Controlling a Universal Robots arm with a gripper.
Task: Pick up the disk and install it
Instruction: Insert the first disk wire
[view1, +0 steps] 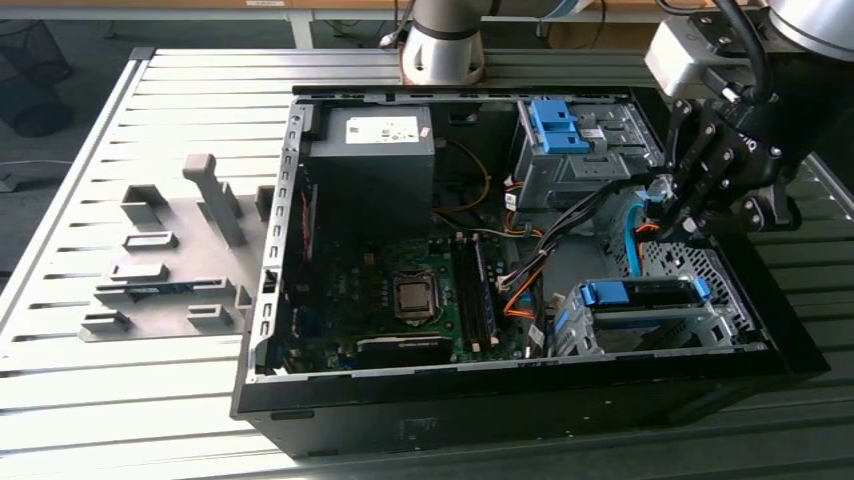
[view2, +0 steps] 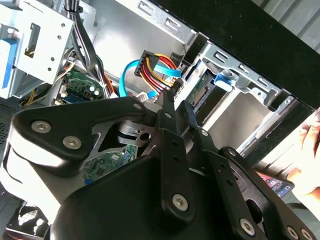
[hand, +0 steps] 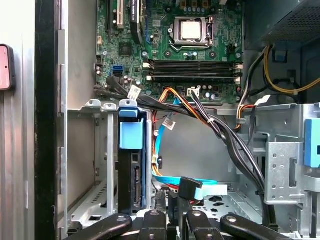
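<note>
Sunk in its grey bay (view1: 667, 325), disk (hand: 131, 175) edge-on — label unseen; gripper (view2: 176, 107) linkage cut off — fingertips pressed together, nothing between.

The arm (view1: 447, 40) rises from its grey base at the top centre of the exterior view, its wrist at the upper right. The black pincer (view1: 697, 205) hangs pointing downward there, fingers (view2: 167, 107) pressed together, holding nothing.
</note>
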